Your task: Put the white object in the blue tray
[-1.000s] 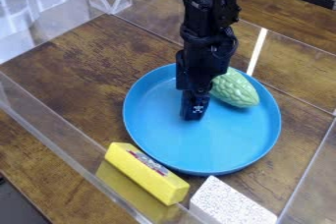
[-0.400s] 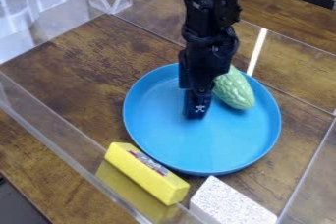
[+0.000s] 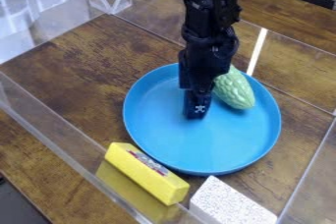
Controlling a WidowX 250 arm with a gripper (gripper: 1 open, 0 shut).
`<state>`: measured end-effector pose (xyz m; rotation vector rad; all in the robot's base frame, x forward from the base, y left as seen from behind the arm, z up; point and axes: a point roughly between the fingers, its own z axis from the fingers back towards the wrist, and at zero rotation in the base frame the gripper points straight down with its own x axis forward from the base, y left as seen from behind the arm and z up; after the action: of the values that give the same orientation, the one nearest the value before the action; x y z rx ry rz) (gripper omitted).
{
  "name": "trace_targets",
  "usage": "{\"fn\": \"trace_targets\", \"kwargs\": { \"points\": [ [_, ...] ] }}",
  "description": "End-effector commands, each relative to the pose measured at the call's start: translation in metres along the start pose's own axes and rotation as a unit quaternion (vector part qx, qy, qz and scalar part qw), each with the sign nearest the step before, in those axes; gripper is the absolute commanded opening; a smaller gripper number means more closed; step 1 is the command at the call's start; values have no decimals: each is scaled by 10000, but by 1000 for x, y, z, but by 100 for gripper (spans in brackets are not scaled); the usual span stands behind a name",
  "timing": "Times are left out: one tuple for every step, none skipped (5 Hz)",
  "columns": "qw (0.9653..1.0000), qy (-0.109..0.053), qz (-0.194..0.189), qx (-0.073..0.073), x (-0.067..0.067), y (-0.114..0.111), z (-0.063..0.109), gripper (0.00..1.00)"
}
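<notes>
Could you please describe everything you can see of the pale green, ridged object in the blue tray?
The pale green object with a ridged, vegetable-like surface is elongated and rounded, and looks solid. It lies inside the large round bright blue plastic tray, near the rim on the far right side of the picture, with its long axis running slightly diagonally. The black robot claw is close beside it; whether they touch I cannot tell.

Dark brown wooden tabletop (image 3: 59,79), grain visible, reaching far right corner. Pale strip (image 3: 257,51) across wood on far right. Clear see-through panel (image 3: 55,147) slanting along near left edge. Whitish, glossy surface (image 3: 33,7) in far left corner. Light soft, brighter far left, duller near left.
</notes>
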<state>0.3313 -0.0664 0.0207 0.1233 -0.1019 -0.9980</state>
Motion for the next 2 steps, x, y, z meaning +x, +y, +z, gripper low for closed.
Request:
{"fn": "trace_targets", "kwargs": {
  "points": [
    [9998,31,-186,-64,3,-10,-10,100],
    [9997,36,-208,-80,3,-11,-11,100]
  ]
}}
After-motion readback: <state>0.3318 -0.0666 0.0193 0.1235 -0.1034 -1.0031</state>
